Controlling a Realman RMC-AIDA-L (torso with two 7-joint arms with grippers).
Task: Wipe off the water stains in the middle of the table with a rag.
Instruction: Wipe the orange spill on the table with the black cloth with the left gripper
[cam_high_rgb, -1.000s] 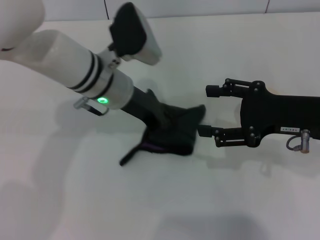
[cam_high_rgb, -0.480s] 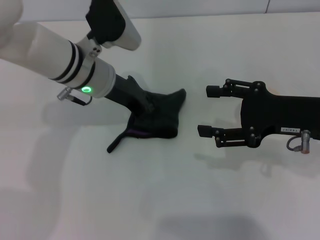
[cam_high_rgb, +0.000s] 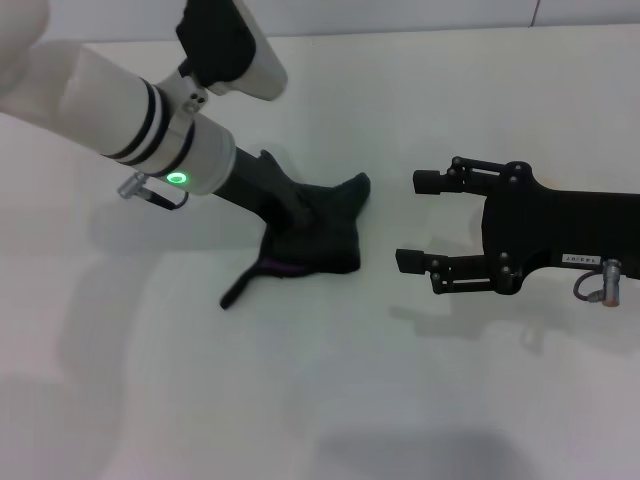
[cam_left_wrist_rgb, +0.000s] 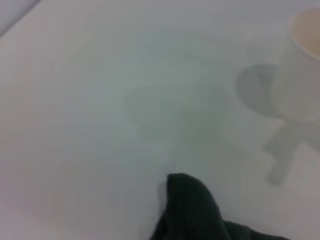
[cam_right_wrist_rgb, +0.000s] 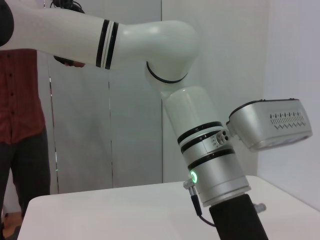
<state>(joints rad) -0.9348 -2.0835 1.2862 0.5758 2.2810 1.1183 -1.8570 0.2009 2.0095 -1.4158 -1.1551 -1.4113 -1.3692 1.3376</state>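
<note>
The large plain white matte table fills the head view and carries everything else. The left arm, a thick white tube with black bands and a green light, slants down to the left gripper, whose black end is buried in the soft black cloth rag; it presses the rag against the table, though whether its fingers are clenched on the cloth cannot be told, since the cloth hides them. The rag lies bunched directly under and around that gripper, with a purplish hem and a thin dark tail trailing away from it on the side away from the other arm. The black right gripper hovers well above the table beside the rag, apart from it, its two fingers spread wide and holding nothing. In the left wrist view a fold of the rag shows close by, and a white paper cup stands farther off on the table. No orange stain can be made out in any view.
</note>
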